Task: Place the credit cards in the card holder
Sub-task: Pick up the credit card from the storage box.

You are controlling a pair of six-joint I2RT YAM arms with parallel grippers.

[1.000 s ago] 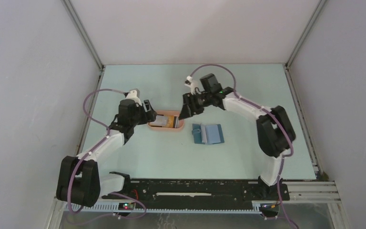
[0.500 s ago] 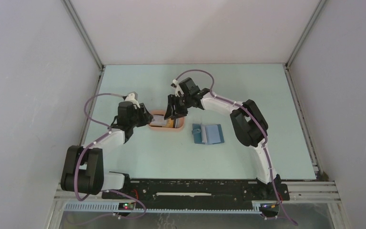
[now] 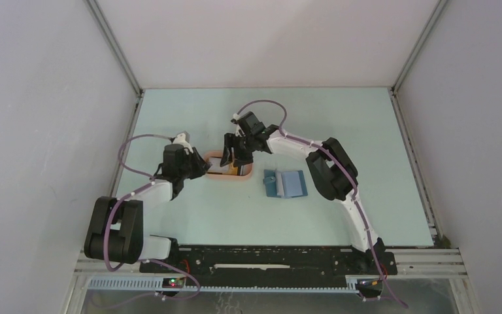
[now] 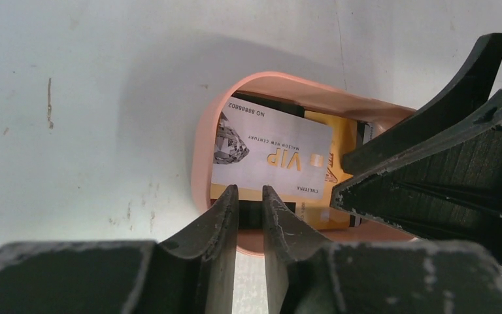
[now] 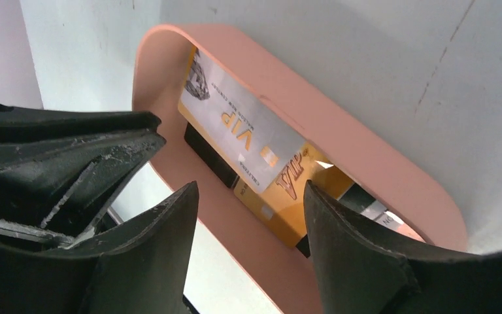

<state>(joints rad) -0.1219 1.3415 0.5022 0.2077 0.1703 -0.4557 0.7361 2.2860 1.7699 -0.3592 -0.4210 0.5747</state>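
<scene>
The credit cards lie stacked in a salmon-pink tray (image 3: 235, 180): a silver VIP card (image 4: 268, 150) on top, a yellow-orange card (image 4: 341, 134) under it and a black card (image 4: 251, 210) at the bottom. My left gripper (image 4: 250, 190) hovers at the tray's left near rim, its jaws open by only a narrow slit with nothing between them. My right gripper (image 5: 250, 190) stands open over the tray's middle, its jaws straddling the yellow-orange card (image 5: 287, 203) and the near rim (image 5: 235, 229). The dark-blue card holder (image 3: 285, 183) lies open to the right of the tray.
The two grippers (image 3: 204, 167) (image 3: 233, 160) crowd close together over the small tray; the right one's fingers (image 4: 431, 150) fill the right of the left wrist view. Grey walls enclose the pale green table (image 3: 340, 124) on three sides.
The right arm has swung left from the tray's right end to above its middle. The left gripper has dropped closer to the tray's left end and its jaws have narrowed.
</scene>
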